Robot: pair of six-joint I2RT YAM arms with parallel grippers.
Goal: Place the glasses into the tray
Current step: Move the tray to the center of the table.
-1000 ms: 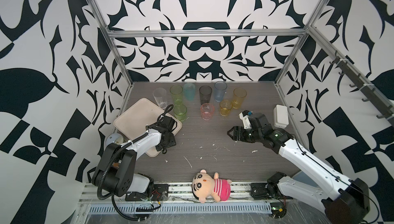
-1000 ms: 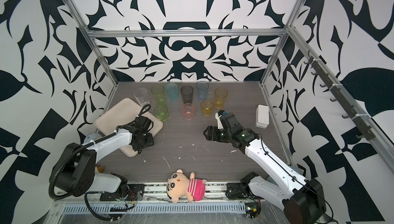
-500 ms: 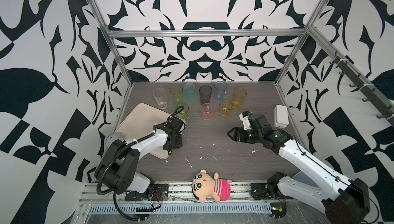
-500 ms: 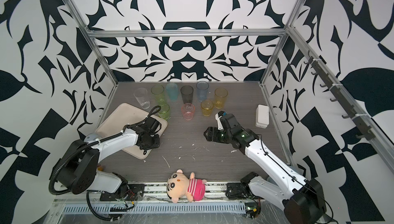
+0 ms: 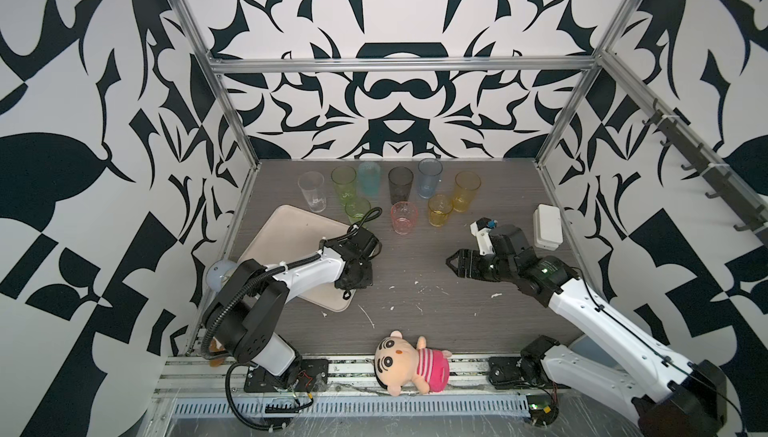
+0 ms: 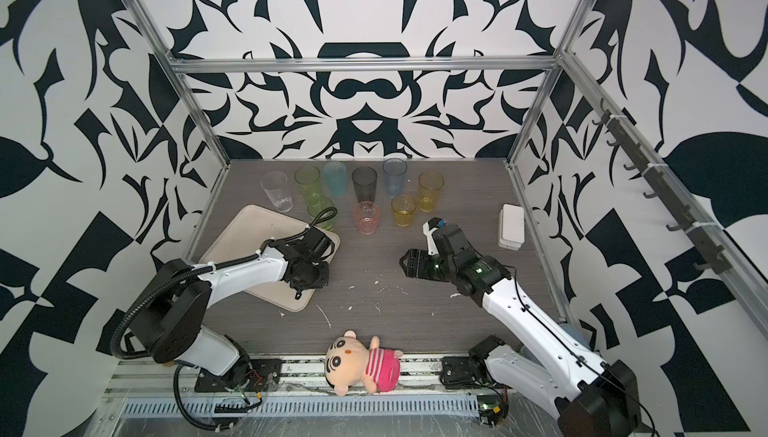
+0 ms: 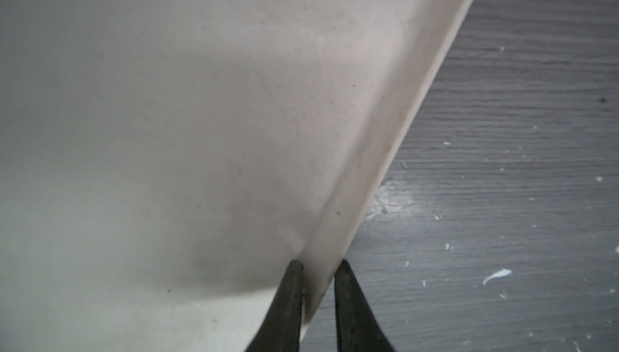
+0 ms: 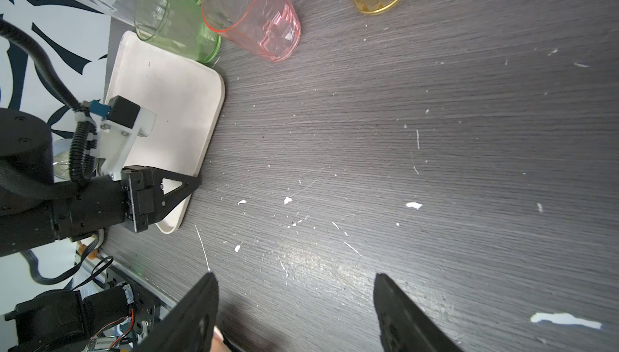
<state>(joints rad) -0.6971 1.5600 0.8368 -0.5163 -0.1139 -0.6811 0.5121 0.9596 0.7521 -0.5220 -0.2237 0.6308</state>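
Tabletop (image 5: 415, 289) dark grey, scuffed. Tray (image 5: 286, 239) sits angled on left side. Glasses (image 5: 400, 184): I count nine, all upright on tabletop toward back wall. Short green glass (image 5: 357, 209) just beside tray's far corner. Left gripper (image 7: 318, 276) pinching tray rim, one finger inside, one outside. Right gripper (image 8: 294, 275) spread wide, holding nothing, low over bare tabletop.

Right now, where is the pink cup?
In both top views the pink cup stands between the small green cup and the small yellow cup, in front of the grey cup.
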